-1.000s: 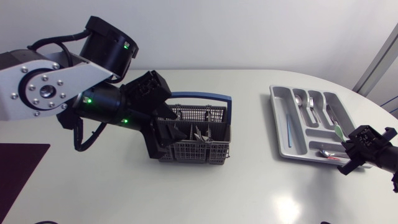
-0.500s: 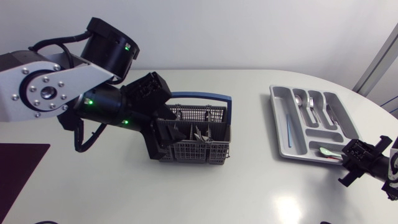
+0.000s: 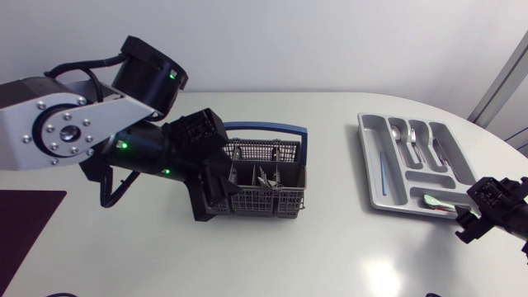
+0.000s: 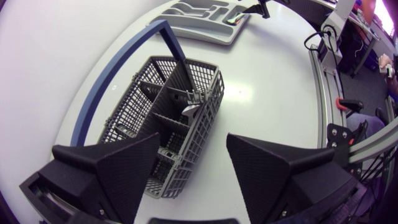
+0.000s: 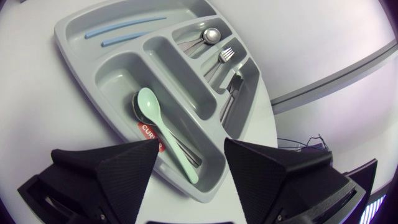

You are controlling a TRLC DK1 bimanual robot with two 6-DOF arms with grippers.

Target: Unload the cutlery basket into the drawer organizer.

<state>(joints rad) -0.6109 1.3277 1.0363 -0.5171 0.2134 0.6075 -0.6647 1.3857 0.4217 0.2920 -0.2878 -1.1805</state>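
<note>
Grey mesh cutlery basket (image 3: 257,177) sits mid-frame on your smooth white bench (image 3: 330,247), silver pieces (image 3: 266,175) inside. Your left hand (image 4: 193,146) gapes wide over its near end, probably to pick. At lower right your right hand (image 5: 190,146), wide and empty, hovers by the drawer organizer (image 3: 370,169).

Robotics lab, test setup. White rounded bench (image 3: 330,243) fills frame; left arm (image 3: 58,128) (silver-grey links, black joints, green status lights) at left edge, right arm (image 3: 503,210) at lower right. Household props on bench: cutlery basket (image 3: 256,202) at centre, drawer organizer (image 3: 373,186) at right.
</note>
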